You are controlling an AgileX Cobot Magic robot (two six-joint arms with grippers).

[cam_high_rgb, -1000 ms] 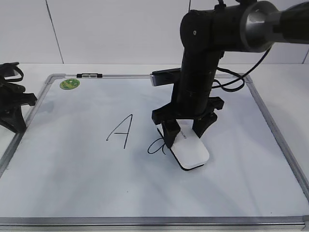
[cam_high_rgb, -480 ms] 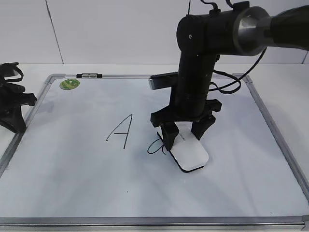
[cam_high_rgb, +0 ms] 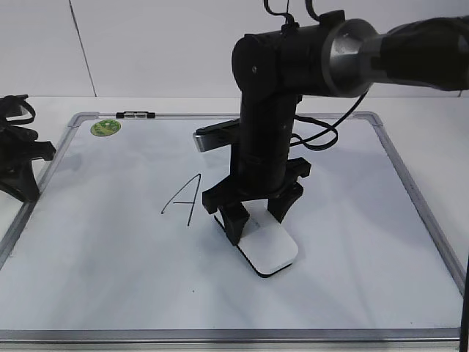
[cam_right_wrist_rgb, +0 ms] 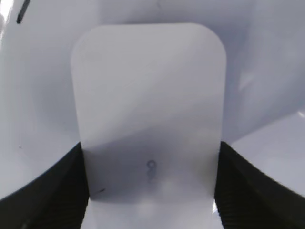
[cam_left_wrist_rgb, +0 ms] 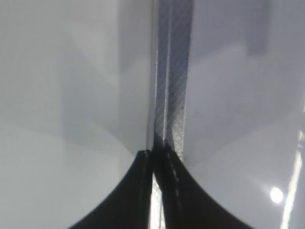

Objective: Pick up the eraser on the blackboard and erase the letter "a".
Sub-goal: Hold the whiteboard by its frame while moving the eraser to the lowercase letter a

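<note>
Smooth white plastic eraser, glossy white blackboard with brushed silver metal frame, matt black tool

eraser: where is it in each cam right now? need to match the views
Exterior view: the eraser lies low of centre on the blackboard, pinched by the right gripper, just right of the capital "A".
Left wrist view: not in it; only the left gripper over the board's frame.
Right wrist view: it fills the centre, between the two fingers.
Shared landmark: the right gripper's fingers flanking the eraser, in the exterior and right wrist views.
</note>
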